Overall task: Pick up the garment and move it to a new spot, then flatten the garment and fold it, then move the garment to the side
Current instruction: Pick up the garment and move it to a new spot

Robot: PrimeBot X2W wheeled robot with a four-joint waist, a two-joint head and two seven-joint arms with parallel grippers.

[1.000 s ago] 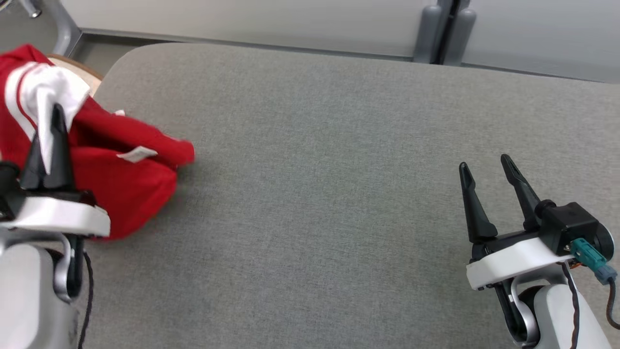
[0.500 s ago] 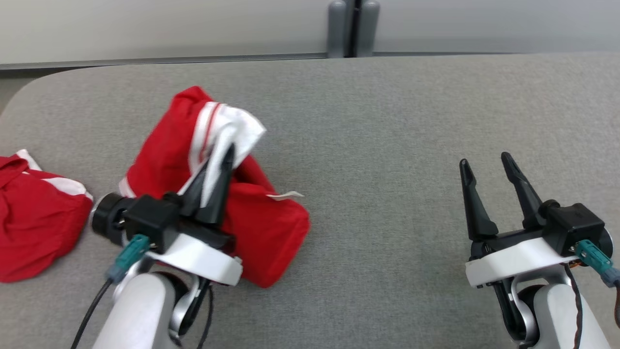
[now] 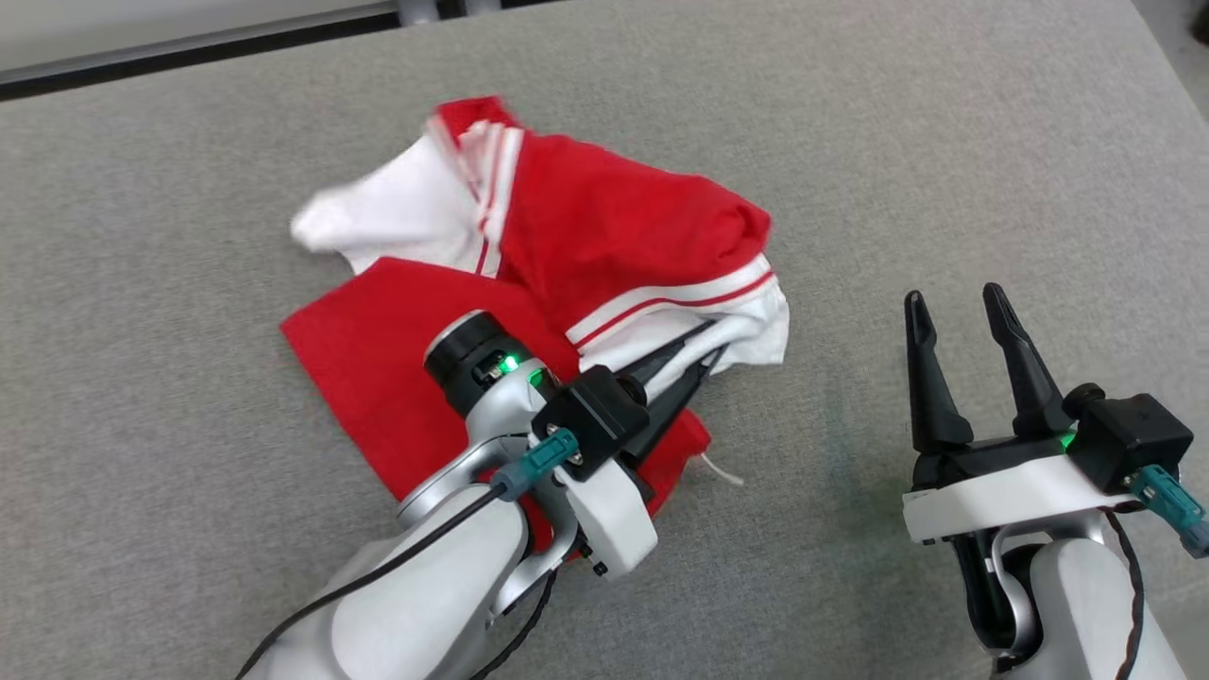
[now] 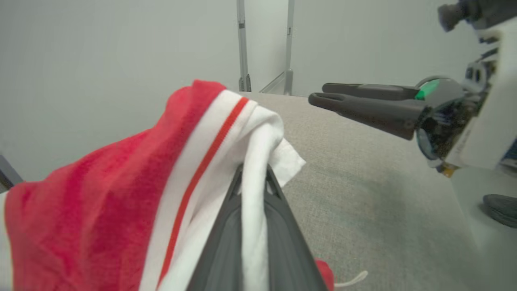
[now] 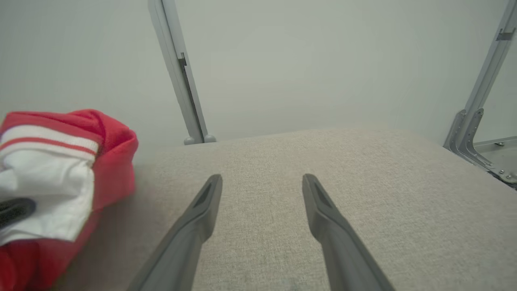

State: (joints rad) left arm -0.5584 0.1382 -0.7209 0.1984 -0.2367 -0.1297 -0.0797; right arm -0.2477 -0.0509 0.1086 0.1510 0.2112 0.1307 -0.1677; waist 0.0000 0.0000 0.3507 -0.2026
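The garment [image 3: 604, 227] is red with white panels and red-striped white trim, hanging bunched over the middle of the grey table [image 3: 189, 529]. My left gripper [image 3: 713, 342] is shut on its white trimmed edge at the garment's right side. In the left wrist view the white cloth [image 4: 254, 169] runs pinched between my two dark fingers, with red fabric bunched to the left. My right gripper [image 3: 954, 307] stands open to the right of the garment, nothing between its fingers. The right wrist view has the garment [image 5: 60, 161] at its left edge and my right gripper [image 5: 262, 180] over bare table.
The grey cloth-covered table [image 3: 945, 142] spreads all around the garment. A pale wall with metal frame posts [image 5: 181, 81] runs behind the far edge. The right gripper [image 4: 343, 97] reaches in at the left wrist view's upper right.
The head camera has swung, so the whole picture shifted. My left gripper has carried the garment rightward over the table's middle, where it now hangs bunched lower. The right gripper stays open.
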